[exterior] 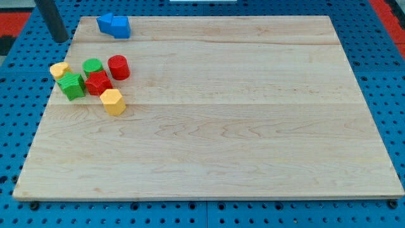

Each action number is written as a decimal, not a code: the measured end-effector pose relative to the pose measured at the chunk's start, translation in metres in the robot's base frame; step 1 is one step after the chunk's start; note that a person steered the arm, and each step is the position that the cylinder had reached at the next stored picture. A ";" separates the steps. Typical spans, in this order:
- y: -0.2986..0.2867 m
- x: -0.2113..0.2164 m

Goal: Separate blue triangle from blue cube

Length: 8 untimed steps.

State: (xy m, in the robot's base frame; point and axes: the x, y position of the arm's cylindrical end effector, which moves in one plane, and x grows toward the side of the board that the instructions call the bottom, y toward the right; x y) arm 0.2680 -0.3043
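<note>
Wooden board (pixel 221 126), two blue blocks (pixel 114 25) touching, two green, two red, two yellow.

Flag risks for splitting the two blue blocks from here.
1. The blue triangle and blue cube touch near the board's top edge; a push toward the view's top could slide one off.
2. My tip sits at the view's left of them, off the board; a straight sideways push likely moves both together.
</note>
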 end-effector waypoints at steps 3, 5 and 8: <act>0.000 -0.058; 0.007 -0.060; 0.139 -0.041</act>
State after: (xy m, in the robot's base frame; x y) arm 0.2268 -0.1656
